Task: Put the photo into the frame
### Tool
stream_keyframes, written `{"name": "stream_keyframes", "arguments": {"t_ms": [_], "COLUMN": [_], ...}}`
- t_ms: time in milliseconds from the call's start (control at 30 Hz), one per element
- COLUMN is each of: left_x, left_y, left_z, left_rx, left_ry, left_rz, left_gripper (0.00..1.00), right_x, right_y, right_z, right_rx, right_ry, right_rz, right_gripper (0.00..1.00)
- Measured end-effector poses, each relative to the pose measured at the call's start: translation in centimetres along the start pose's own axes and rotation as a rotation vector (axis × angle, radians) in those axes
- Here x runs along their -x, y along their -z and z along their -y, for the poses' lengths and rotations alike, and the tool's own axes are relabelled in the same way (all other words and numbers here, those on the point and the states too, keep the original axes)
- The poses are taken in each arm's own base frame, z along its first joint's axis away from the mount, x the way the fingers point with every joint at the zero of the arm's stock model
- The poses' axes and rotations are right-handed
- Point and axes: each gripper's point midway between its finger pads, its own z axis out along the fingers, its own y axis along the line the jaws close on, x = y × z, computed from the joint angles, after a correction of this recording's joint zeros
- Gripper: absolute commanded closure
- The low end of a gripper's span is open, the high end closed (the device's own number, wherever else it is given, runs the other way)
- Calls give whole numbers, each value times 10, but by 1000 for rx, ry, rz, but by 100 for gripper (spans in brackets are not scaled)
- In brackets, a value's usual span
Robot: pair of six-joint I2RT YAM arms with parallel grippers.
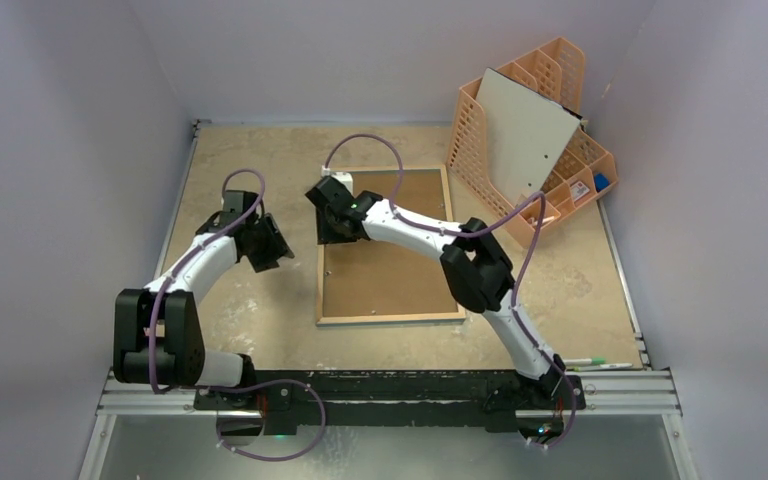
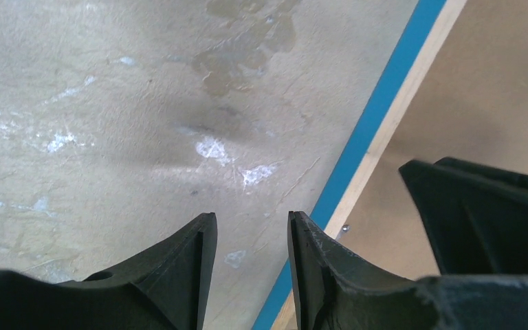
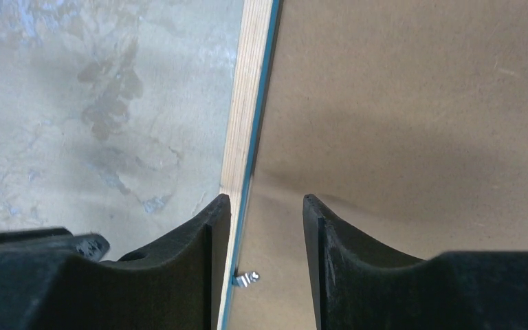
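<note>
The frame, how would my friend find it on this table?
Look at the sandy table; in its middle lies one big flat rectangle. That is the frame, front down, so a brown board shows inside a light wood rim. Unlike the pale board leaning in the orange basket, it lies flat and has a thin blue edge.

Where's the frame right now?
Top view: the frame lies back-up at table centre, brown backing inside it, orange organiser beyond its far-right corner. The right gripper hangs over its left rim; the left gripper is just left of it.
</note>
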Motion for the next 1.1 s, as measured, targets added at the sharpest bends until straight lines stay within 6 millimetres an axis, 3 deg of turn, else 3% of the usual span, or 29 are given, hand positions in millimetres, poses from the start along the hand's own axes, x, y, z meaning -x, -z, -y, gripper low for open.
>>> {"name": "stream_keyframes", "arguments": {"t_ms": [433,733,933,1100], "left_x": [-5,-11,-11,-25], "left_y": [-3,-6,-6,-9], "left_z": [-8,-18,-13,-1], "left_rx": [16,25,-4,-96], "left_ry": [20,53,52,54], "left_rz": [-14,-32,-39,-84], "left_gripper": [55,56,56,54], "right_x": [0,-9,-8,-8], "right_y": [-22,-27,-27,-24], "right_z": [-15,-16,-17,-18], "right_rx": [-84,-115,-131,-130], "right_ry": [52,82,79,72], "right_rz": [56,55,60,49], "right_gripper": [55,76,98,100]}}
